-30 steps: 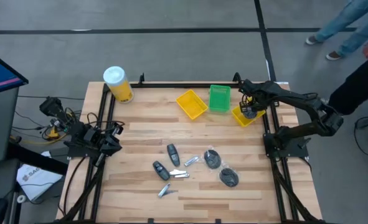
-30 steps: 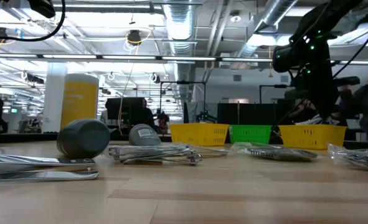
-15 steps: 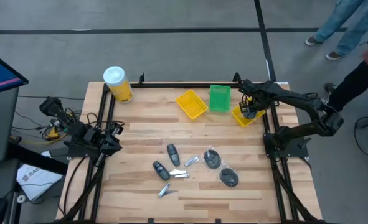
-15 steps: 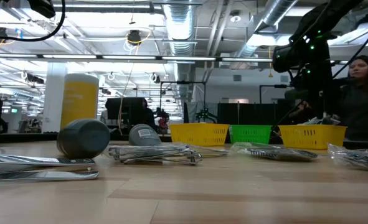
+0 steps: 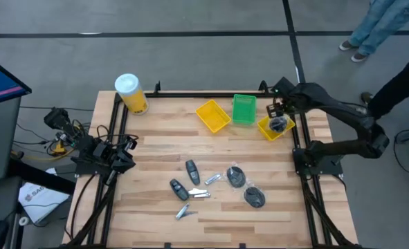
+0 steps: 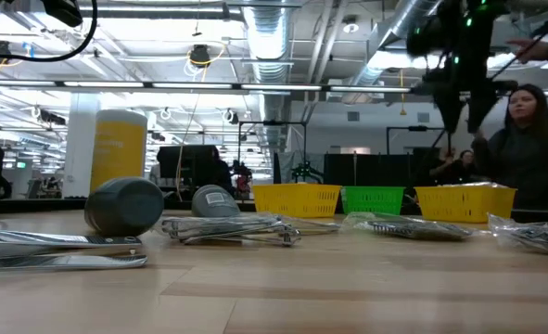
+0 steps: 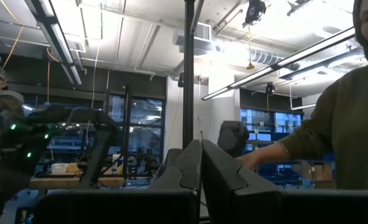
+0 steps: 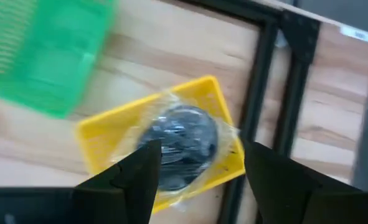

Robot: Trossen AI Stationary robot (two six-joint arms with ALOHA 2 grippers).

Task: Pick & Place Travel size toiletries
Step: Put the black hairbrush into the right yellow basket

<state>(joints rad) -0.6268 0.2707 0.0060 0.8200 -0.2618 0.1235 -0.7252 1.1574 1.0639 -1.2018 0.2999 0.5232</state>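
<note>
Over the right yellow tray [image 5: 266, 129] at the table's far right hangs my right gripper [image 5: 277, 108], open, with nothing between its fingers [image 8: 147, 169]. A round dark disc in clear wrap [image 8: 182, 144] lies on the floor of that tray. More toiletries lie flat on the table's near middle: two dark oblong pieces [image 5: 192, 171], two wrapped discs [image 5: 236, 177] and silver clippers [image 5: 198, 194]. My left gripper [image 7: 201, 167] is shut and waits just inside the table's left edge [image 5: 114, 156].
A second yellow tray [image 5: 213, 115] and a green tray [image 5: 243, 109] stand at the far middle, left of the right tray. A yellow canister with a white lid [image 5: 130, 93] stands at the far left corner. A person [image 6: 533, 139] stands beyond the table's right side.
My right gripper has risen straight up out of the right yellow tray. The wrapped disc has been let go into the tray.
</note>
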